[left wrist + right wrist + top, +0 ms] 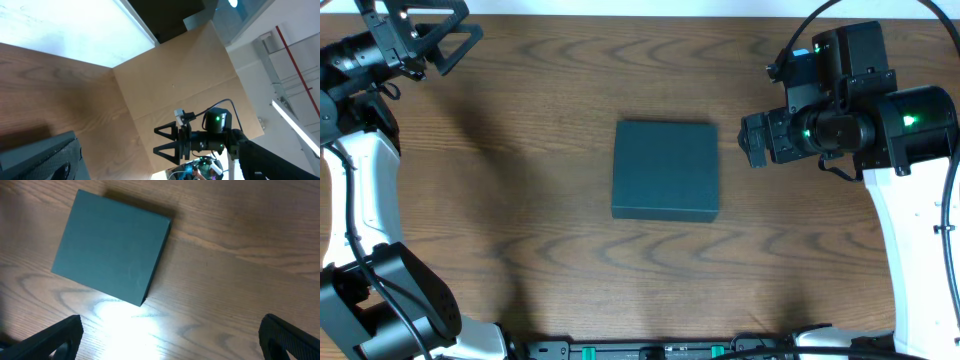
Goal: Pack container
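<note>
Container [665, 170] closed at centre of table [520, 220]; left gripper [455, 38] and right gripper [752, 141] both clear of it, fingers spread.

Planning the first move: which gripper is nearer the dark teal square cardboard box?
Right. The right gripper sits just off the box, on its right; the left gripper is far away, beyond its far-left corner.

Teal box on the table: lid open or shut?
Shut. The container lies flat, its top face flush with the walls and unbroken in the overhead and right wrist views; no gap or interior shows.
</note>
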`<action>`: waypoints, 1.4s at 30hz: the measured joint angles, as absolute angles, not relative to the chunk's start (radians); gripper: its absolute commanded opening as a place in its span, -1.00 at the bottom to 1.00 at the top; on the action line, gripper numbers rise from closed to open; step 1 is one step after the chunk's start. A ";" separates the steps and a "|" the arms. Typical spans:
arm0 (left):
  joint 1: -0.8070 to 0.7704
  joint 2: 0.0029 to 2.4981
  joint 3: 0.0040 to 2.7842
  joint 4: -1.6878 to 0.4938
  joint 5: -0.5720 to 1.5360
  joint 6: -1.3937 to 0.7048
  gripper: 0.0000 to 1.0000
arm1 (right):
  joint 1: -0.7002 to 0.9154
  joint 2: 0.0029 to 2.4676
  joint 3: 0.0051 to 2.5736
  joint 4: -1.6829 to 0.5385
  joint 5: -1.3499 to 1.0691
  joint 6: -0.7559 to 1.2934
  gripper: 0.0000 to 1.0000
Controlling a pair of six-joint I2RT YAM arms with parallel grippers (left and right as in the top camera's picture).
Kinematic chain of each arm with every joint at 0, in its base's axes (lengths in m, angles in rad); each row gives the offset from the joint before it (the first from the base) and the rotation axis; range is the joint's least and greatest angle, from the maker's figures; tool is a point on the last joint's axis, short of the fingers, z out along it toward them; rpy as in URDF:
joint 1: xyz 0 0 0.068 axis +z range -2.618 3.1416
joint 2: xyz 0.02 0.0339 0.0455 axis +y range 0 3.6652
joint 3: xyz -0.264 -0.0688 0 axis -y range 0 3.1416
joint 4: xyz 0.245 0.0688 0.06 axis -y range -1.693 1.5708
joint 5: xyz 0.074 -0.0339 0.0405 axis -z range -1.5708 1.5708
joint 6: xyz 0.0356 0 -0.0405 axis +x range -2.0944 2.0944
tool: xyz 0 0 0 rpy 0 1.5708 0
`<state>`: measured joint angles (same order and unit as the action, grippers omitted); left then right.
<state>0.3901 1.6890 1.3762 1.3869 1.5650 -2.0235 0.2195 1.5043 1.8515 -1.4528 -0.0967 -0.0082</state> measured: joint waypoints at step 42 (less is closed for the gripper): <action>0.390 1.689 1.376 1.387 1.565 -2.024 0.97 | 0.207 0.639 1.127 -0.466 -0.076 -0.012 0.98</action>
<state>0.3901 1.6890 1.3762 1.3869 1.5650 -2.0235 0.2070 0.6392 1.1275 -0.4656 -0.0757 -0.0120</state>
